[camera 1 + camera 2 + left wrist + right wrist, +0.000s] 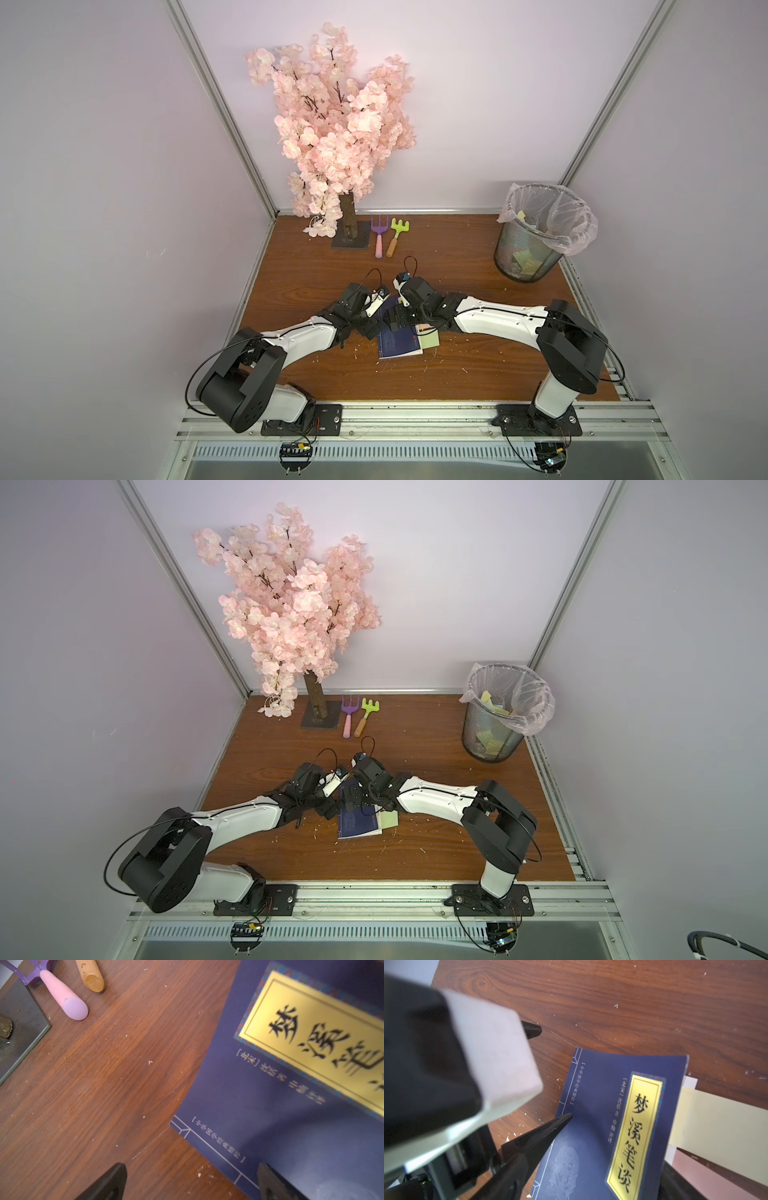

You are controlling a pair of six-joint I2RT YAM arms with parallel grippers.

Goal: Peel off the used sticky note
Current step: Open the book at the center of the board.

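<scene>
Your sticky note (716, 1122), pale yellow and flat, juts from the blue book (602, 1105) beside a pink sheet (708, 1178). Left gripper (192, 1167) straddles the book's corner, right gripper (395, 324) hangs over its cover; the 2 gape empty.

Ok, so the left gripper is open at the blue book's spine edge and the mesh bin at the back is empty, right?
Not empty. Both top views show yellow and green paper scraps inside the mesh bin. The rest stands: the left wrist view shows the left gripper open at the blue book's spine edge.
</scene>
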